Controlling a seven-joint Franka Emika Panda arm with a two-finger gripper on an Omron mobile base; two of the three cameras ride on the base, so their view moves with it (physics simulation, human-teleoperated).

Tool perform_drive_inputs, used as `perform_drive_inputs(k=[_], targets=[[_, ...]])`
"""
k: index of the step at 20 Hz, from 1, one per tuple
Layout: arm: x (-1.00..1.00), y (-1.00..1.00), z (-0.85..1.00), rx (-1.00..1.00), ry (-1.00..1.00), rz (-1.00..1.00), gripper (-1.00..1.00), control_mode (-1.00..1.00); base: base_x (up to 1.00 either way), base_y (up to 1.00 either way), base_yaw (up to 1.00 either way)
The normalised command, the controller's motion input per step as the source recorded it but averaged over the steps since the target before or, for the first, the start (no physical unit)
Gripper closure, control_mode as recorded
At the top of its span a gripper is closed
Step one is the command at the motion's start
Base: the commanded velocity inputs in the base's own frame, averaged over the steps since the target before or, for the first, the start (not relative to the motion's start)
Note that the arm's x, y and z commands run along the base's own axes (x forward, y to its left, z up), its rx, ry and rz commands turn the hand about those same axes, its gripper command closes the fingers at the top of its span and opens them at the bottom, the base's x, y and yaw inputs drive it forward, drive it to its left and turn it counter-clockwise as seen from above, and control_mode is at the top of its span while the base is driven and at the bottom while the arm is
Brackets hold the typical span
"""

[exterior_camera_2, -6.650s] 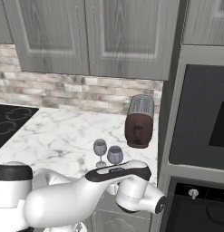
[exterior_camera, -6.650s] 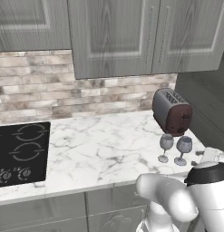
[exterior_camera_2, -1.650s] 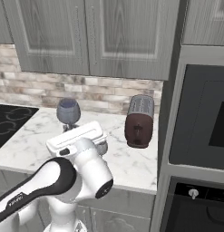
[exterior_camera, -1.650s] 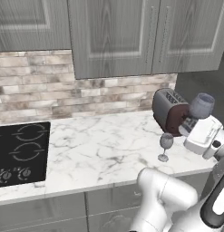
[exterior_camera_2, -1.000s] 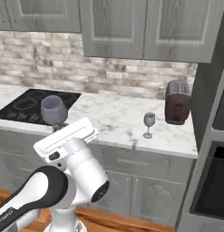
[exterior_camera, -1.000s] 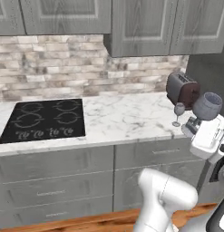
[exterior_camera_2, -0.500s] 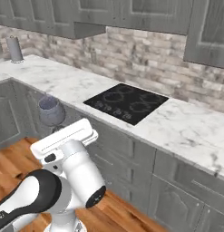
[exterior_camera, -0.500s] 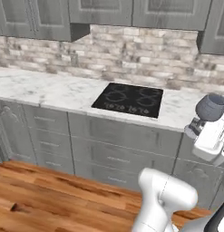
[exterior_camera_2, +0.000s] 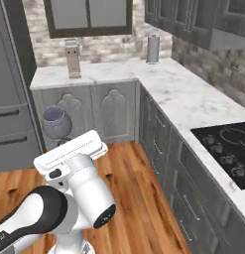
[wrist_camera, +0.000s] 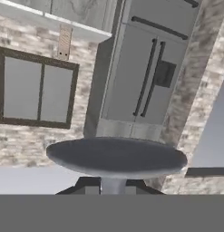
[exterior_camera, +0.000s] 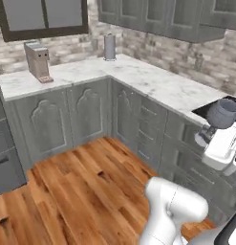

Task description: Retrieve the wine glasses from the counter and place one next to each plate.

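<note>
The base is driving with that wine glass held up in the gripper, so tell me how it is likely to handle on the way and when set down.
The wine glass looks dark blue-grey and thin-stemmed, so probably fragile if knocked. Its wide bowl sits high above the gripper, which clamps the thin stem, so it may swing or slip in turns. On its small round foot it would likely tip easily if put down crooked.

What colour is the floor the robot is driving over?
Warm orange-brown wood planks on the floor; clearest in the left base view.
</note>
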Motion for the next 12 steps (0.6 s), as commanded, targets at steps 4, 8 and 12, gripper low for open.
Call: perform_drive_inputs(k=[4, 8, 12], targets=[[0.0, 0.0, 0.0, 0.0, 0.0, 0.0, 1.0, 1.0, 0.0, 0.0, 1.0], [0.0, 0.0, 0.0, 0.0, 0.0, 0.0, 1.0, 1.0, 0.0, 0.0, 1.0], [0.0, 0.0, 0.0, 0.0, 0.0, 0.0, 1.0, 1.0, 0.0, 0.0, 1.0]])
